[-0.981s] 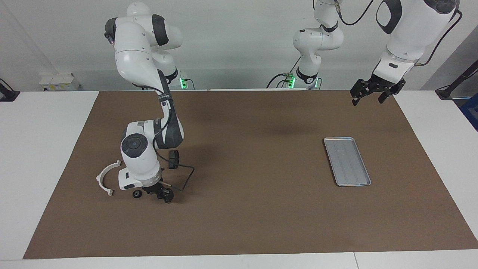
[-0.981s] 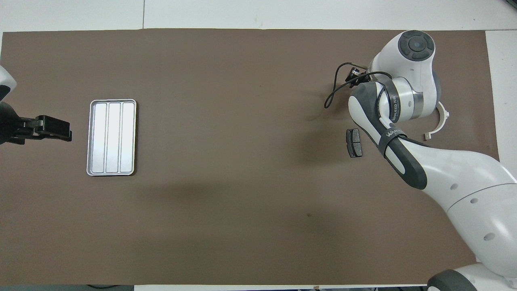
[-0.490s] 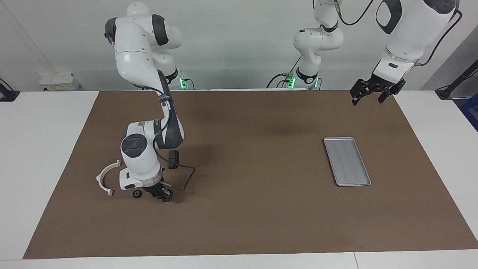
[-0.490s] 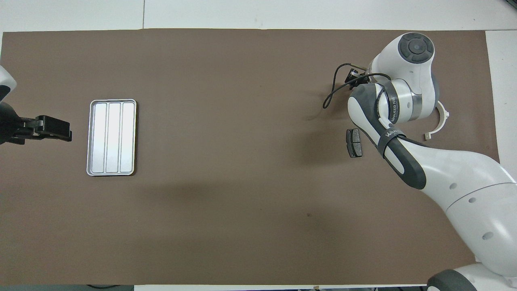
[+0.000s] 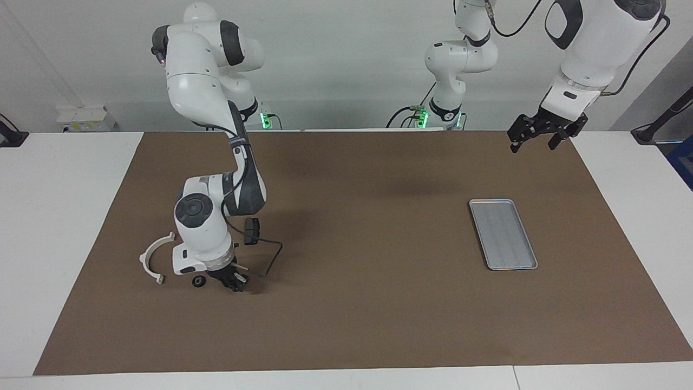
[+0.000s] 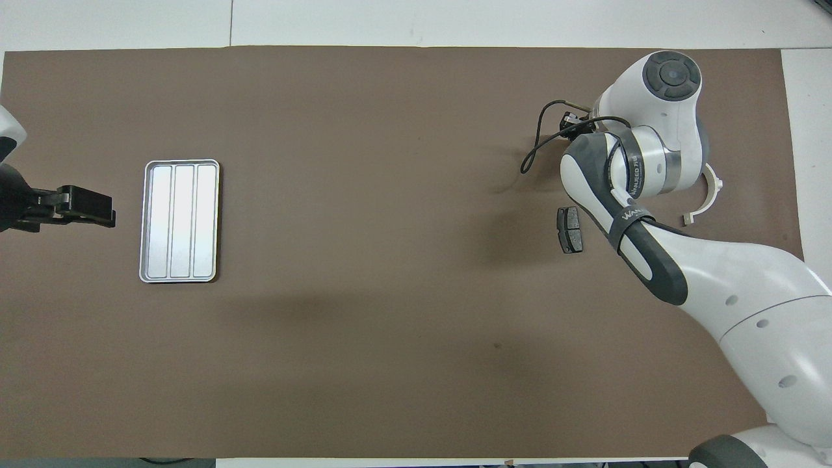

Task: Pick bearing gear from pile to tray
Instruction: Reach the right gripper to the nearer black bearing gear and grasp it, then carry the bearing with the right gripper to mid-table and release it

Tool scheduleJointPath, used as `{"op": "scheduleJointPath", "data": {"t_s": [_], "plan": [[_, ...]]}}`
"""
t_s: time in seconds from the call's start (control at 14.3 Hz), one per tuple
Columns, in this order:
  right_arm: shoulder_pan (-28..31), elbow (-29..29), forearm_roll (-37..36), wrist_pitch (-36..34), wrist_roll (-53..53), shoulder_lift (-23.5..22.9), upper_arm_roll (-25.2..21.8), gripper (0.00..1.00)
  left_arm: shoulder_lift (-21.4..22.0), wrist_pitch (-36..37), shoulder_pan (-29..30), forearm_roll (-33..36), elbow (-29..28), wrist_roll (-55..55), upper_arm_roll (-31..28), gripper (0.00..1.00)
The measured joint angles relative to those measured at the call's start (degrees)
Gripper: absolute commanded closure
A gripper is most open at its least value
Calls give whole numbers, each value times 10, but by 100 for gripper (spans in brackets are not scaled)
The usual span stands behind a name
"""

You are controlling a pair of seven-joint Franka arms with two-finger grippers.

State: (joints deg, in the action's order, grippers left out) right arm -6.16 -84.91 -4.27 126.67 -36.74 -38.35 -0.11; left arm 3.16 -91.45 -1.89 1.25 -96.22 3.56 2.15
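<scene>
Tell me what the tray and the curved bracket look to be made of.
Tray: likely metal, silver-grey with a bright sheen, pressed lengthwise ridges, raised rim. Curved bracket: probably plastic, matte off-white, evenly coloured, with no shine; painted metal cannot be ruled out.

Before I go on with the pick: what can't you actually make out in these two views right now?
- What, if anything, the right gripper holds: overhead view, its own wrist covers it; facing view, too small.
- White arc bracket: overhead view, partly under the right arm.
- Small black round piece: too small to identify.
- Left gripper, waiting beside the tray: arm cut off at the overhead view's edge.
</scene>
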Motion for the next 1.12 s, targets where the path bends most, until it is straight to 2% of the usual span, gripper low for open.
{"op": "scheduleJointPath", "data": {"t_s": [0.28, 0.49, 0.63, 0.77, 0.91, 1.12], "plan": [[-3, 49, 0, -103, 0, 4, 7, 100, 0, 0, 0, 0, 0, 0, 0, 0], [-17, 100, 0, -213, 0, 33, 32, 100, 0, 0, 0, 0, 0, 0, 0, 0], [-48, 119, 7, -261, -8, 57, 35, 100, 0, 0, 0, 0, 0, 0, 0, 0], [-93, 127, 32, -277, -80, 76, 36, 100, 0, 0, 0, 0, 0, 0, 0, 0], [-153, 128, 43, -269, -201, 80, 38, 100, 0, 0, 0, 0, 0, 0, 0, 0], [-233, 125, 52, -205, -356, 75, 40, 100, 0, 0, 0, 0, 0, 0, 0, 0]]}}
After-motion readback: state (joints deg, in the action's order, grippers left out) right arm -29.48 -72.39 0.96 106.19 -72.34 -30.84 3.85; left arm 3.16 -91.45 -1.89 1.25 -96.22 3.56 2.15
